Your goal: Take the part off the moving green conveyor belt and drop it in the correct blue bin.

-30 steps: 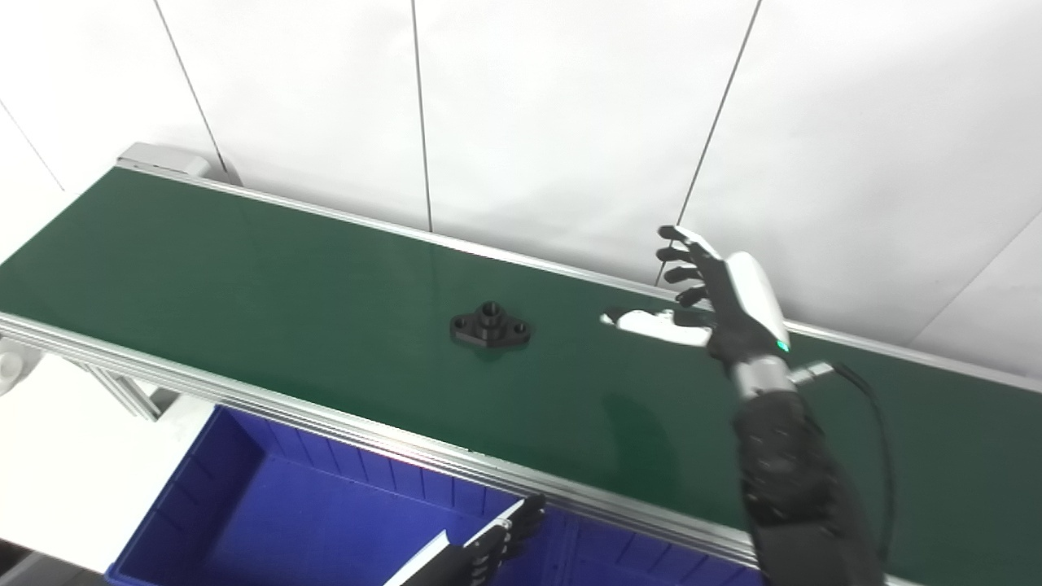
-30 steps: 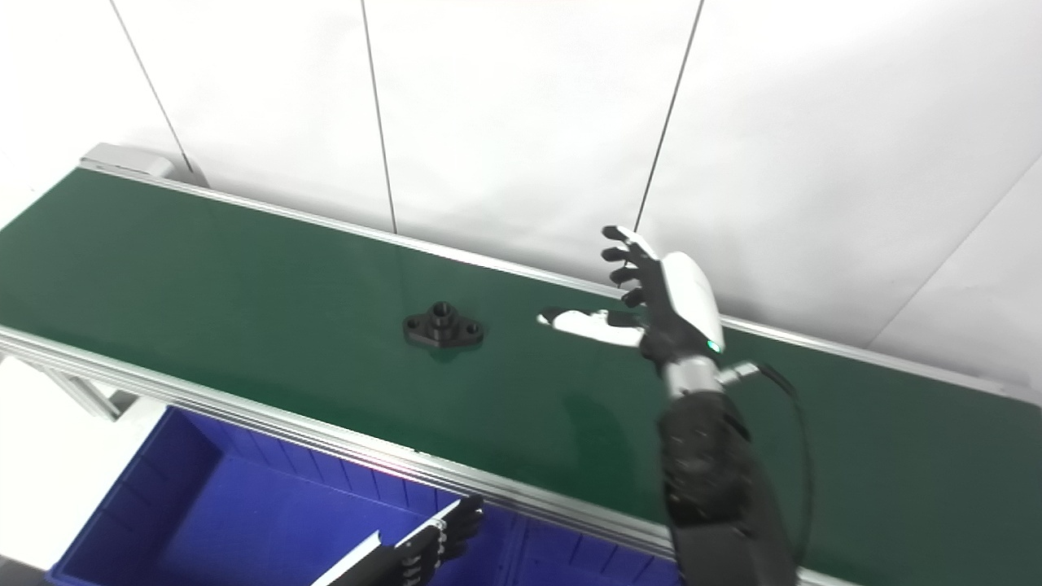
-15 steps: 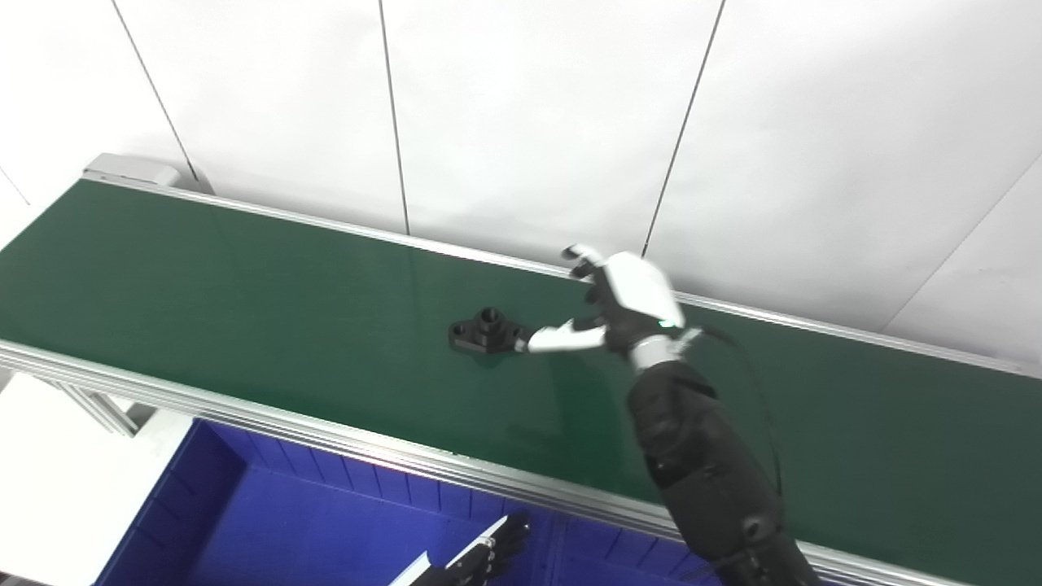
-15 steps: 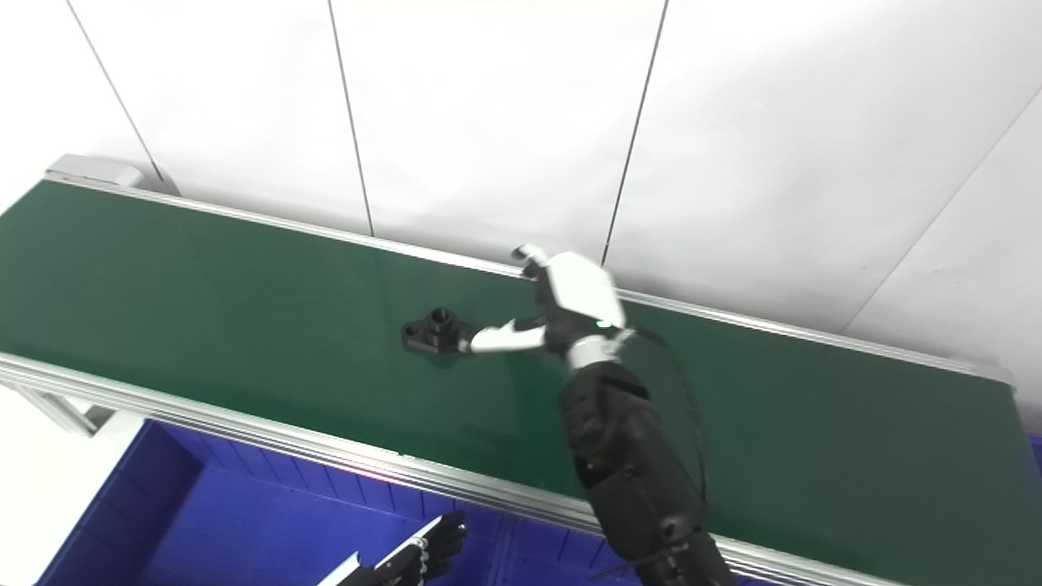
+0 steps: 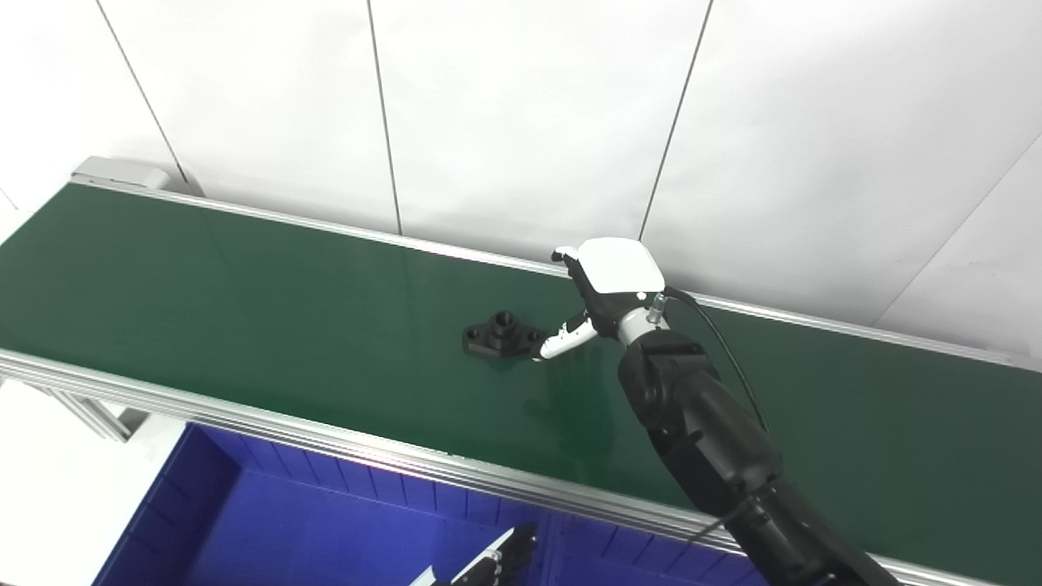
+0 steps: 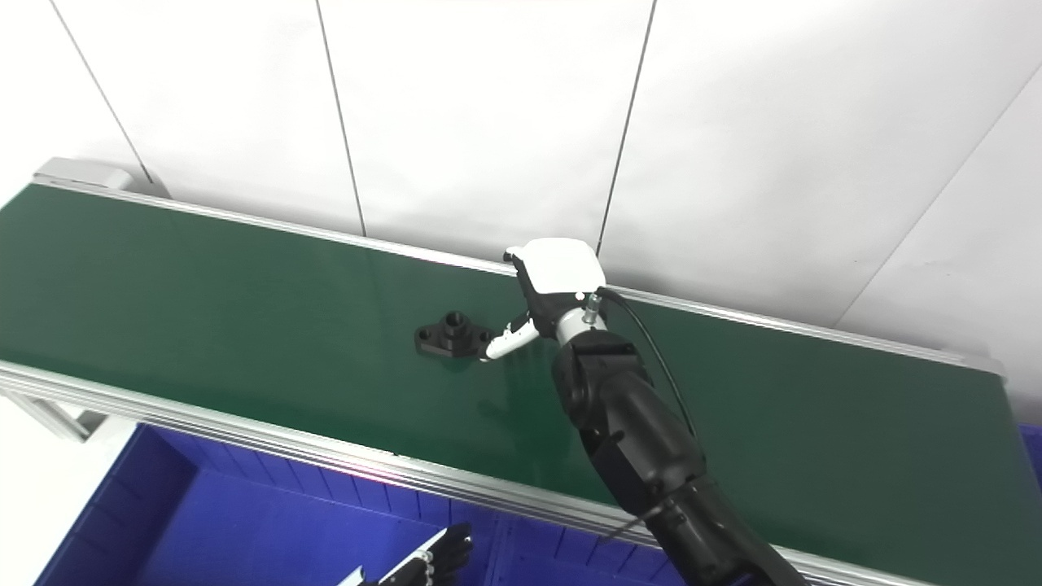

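A black flanged part (image 5: 501, 334) with a raised hub lies flat near the middle of the green conveyor belt (image 5: 244, 277). My right hand (image 5: 606, 285) hovers low over the belt just right of the part, its white back turned up. The thumb (image 5: 560, 342) stretches left and its tip reaches the part's right end. The other fingers are mostly hidden under the hand, and nothing is held. My left hand (image 6: 423, 561) peeks in at the bottom edge over the blue bin (image 5: 244, 521), fingers straight and empty.
An aluminium rail (image 5: 326, 443) runs along the belt's near edge, with the bin below it. A second rail and white wall panels (image 5: 521, 122) stand right behind the belt. The belt's end cap (image 5: 122, 172) is at the far left.
My right hand has swung left and down from an upright spread pose to the part, back now facing up, thumb at the part's right end. The view shifted slightly. The left hand stays low.
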Tool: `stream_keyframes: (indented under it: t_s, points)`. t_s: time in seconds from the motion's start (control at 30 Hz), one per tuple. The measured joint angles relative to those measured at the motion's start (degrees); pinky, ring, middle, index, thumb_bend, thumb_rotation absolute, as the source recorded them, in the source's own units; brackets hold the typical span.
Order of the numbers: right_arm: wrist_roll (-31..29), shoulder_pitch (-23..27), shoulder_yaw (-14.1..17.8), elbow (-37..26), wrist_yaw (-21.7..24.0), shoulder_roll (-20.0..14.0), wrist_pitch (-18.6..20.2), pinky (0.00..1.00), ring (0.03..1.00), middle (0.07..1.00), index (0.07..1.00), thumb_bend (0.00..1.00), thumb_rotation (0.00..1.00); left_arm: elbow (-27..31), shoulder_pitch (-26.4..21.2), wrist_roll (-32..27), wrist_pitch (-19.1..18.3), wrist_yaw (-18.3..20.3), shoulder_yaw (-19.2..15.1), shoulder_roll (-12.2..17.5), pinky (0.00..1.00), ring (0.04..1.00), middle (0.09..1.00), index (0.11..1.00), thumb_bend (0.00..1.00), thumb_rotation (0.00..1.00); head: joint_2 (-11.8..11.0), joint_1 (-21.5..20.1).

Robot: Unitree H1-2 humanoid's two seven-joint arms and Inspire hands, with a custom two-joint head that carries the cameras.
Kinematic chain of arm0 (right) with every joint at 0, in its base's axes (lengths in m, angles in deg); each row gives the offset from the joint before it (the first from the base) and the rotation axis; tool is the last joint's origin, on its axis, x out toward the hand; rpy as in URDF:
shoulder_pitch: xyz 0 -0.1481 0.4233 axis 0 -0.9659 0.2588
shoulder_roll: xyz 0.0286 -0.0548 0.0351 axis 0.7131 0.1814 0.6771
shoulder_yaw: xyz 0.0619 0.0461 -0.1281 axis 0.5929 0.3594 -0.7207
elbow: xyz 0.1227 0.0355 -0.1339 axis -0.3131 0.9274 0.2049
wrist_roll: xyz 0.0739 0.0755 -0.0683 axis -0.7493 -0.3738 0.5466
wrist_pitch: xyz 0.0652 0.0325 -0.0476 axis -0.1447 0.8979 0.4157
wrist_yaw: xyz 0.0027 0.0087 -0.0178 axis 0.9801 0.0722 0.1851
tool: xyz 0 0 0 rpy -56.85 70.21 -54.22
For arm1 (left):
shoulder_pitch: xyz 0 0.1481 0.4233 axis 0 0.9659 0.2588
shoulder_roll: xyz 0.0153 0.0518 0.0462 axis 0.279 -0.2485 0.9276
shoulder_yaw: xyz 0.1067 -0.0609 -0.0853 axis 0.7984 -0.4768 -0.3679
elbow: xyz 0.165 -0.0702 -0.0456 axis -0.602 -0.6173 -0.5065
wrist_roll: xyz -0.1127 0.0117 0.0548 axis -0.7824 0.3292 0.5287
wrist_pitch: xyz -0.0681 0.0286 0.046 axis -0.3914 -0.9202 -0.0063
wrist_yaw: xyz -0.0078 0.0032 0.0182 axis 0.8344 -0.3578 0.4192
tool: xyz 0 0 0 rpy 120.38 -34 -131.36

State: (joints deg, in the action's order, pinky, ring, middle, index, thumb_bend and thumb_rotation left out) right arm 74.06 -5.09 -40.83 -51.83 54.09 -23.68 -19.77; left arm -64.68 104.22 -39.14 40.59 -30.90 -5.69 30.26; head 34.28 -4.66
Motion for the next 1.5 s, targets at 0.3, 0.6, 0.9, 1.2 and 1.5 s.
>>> stream_keyframes:
  t_s: [0.3,0.6,0.9,1.2,1.5]
  points:
    - [1.4,2.5,-2.7,3.9,-0.1,-1.3,-1.3,0.43,0.531,0.750,0.828,1.00,0.43,1.5,0.9,0.0,-0.5,0.0,0.7,0.2,1.00,1.000,1.000,1.000,0.89,0.59,0.4,0.8]
    - [-0.4,1.2,-2.7,3.9,0.3,-0.1,-1.3,0.30,0.426,0.623,0.799,0.98,0.45,4.9,2.8,0.5,-3.0,-0.1,1.6,0.4,1.00,1.000,1.000,1.000,0.90,0.59,2.6,2.7]
    - [-1.3,-1.9,-2.9,4.4,1.1,0.7,-1.2,0.36,0.495,0.669,0.803,0.97,0.45,6.3,3.8,2.1,-3.2,-0.3,1.7,0.8,1.00,1.000,1.000,1.000,0.90,0.59,3.8,2.5]
    - [-1.7,-3.8,-1.9,3.8,-1.1,0.7,-1.1,0.37,0.501,0.621,0.748,0.90,0.45,7.7,4.1,2.2,-3.9,-0.3,2.0,1.4,1.00,1.000,1.000,1.000,0.90,0.59,4.3,3.1]
    - [-3.9,-6.7,-1.3,6.3,-14.4,0.5,-6.1,0.18,0.257,0.407,0.515,0.52,0.01,8.0,4.3,2.2,-4.4,-0.5,2.0,1.4,1.00,1.000,1.000,1.000,0.90,0.59,4.8,3.2]
